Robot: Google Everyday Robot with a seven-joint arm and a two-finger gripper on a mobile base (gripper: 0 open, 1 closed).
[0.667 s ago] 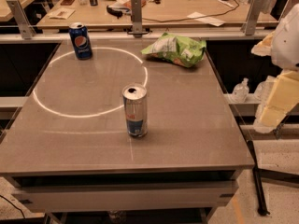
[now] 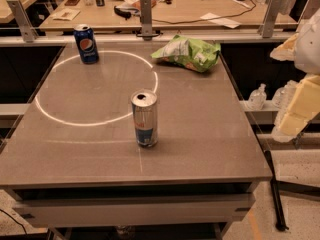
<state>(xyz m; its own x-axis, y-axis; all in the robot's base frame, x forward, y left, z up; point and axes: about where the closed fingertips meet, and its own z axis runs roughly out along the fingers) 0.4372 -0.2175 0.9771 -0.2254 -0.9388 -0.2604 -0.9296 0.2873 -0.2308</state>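
Nothing on the table (image 2: 210, 134) has shifted since the earlier frame: both cans and the bag lie just where they were. My gripper (image 2: 297, 109), too, is about where it was.

It hangs off the right side of the table, out past the edge and above the floor, touching nothing that I can see. It is fully open. I see nothing carried in it. Parked out there, I judge, it keeps the tabletop open to the camera.

Of the three things on the table, the green chip bag (image 2: 187, 53) is nearest to me. It lies on its side at the far right, slumped flat as a soft, partly filled bag does. The silver can (image 2: 145, 119) stands upright near the middle of the table, its top opened, at the near-right edge of a pale ring (image 2: 50, 111) on the surface. A blue Pepsi can (image 2: 86, 44) stands upright at the far left, on the far arc of that ring. Both cans rest on their flat bases, which I take to be why they stand steady, well apart from each other and from the bag.

Below me, beside the table's right edge, small clear bottles (image 2: 257, 96) stand on a lower ledge. A cluttered bench (image 2: 190, 6) runs along behind the table.
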